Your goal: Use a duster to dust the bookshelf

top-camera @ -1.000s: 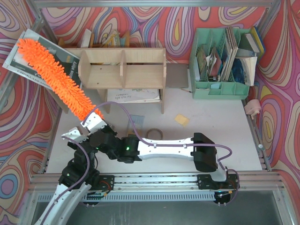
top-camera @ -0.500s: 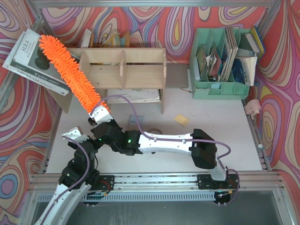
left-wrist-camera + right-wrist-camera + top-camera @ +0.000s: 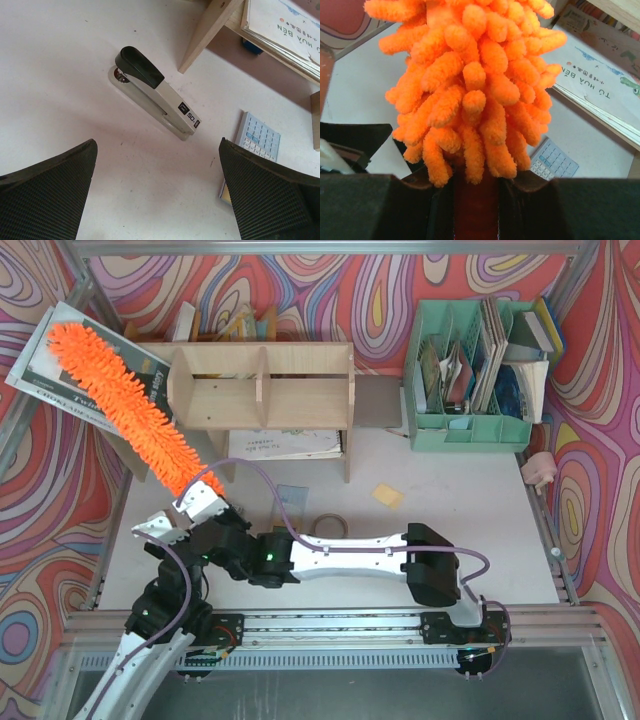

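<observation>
Stretching leftward, right arm [image 3: 345,552] holds duster [image 3: 115,405] left of bookshelf [image 3: 300,362].

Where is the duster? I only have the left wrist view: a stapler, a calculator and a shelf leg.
Observer: In the right jaws, which are shut on the duster just below its fluffy head.
Operator: Is it on the shelf yet?
Observer: It slants up and left past the left end of the shelf, with its tip over a book leaning there. I cannot tell if it touches the wood.
Operator: Anything crowding my arm?
Observer: The right arm stretches leftward across the near side of the table, and its wrist sits close beside yours.
</observation>
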You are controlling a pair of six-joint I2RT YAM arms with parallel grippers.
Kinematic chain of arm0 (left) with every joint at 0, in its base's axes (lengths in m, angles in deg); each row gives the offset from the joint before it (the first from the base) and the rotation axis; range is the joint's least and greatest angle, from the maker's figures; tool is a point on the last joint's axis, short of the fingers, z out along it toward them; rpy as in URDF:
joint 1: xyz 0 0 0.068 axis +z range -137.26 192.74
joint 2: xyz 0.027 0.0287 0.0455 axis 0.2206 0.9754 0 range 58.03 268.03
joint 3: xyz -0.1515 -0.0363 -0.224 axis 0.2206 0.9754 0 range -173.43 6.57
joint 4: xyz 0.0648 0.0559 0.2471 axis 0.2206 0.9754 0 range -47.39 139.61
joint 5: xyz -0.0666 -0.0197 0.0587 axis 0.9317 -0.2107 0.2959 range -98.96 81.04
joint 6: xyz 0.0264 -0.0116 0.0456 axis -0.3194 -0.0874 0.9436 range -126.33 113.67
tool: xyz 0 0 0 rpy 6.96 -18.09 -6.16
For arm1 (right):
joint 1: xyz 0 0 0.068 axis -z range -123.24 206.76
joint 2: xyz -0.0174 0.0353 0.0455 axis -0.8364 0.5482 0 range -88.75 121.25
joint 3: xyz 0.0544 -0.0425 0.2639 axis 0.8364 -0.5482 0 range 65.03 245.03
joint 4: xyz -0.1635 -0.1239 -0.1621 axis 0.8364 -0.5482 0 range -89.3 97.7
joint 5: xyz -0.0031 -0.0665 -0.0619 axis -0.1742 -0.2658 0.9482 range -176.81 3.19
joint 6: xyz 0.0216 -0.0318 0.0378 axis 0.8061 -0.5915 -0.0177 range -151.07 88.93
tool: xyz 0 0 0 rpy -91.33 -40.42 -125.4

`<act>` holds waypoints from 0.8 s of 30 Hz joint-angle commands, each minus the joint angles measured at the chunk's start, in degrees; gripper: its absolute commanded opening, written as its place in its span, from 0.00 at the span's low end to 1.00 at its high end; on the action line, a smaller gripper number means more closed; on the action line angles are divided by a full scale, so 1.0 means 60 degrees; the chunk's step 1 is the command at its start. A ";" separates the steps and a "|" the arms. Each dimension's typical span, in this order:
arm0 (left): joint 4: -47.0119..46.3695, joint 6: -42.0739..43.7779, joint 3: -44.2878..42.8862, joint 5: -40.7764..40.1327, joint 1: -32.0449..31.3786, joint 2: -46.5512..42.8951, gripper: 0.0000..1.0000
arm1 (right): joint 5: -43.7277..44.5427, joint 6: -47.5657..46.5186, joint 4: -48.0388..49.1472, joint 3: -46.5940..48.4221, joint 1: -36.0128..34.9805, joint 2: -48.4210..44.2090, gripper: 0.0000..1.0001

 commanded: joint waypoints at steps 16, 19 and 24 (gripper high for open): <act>-0.0211 0.0101 0.0136 0.0133 -0.0018 -0.0083 0.98 | 0.0244 -0.0828 0.0917 0.0886 -0.0572 0.0447 0.00; -0.0205 0.0092 0.0136 0.0133 -0.0018 -0.0094 0.98 | 0.0257 -0.0760 0.1070 0.0739 -0.0564 0.0398 0.00; -0.0217 0.0092 0.0136 0.0147 -0.0018 -0.0096 0.98 | 0.0341 0.0321 0.0161 0.0611 -0.0230 0.0382 0.00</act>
